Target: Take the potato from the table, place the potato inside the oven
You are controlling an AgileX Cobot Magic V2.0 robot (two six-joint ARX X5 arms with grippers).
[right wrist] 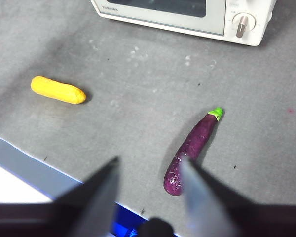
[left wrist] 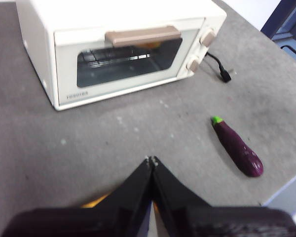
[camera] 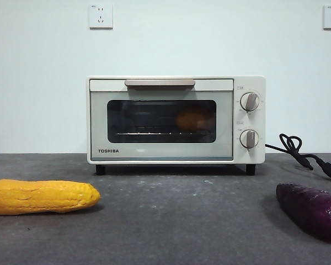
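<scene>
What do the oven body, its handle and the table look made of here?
Oven: likely painted sheet metal, smooth cream satin; dark glass window showing reflections. Handle: beige bar, probably plastic, matte. Table: dark grey speckled matte top, stone-like or laminate; cannot tell which.

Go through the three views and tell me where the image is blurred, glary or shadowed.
Front view: evenly lit, sharp; oven glass dark, the potato only a dim orange shape behind it; soft shadows under the corn. Left wrist view: whole frame soft, left gripper blurred, a bright glint on the rack. Right wrist view: table sharp, right gripper out of focus.
</scene>
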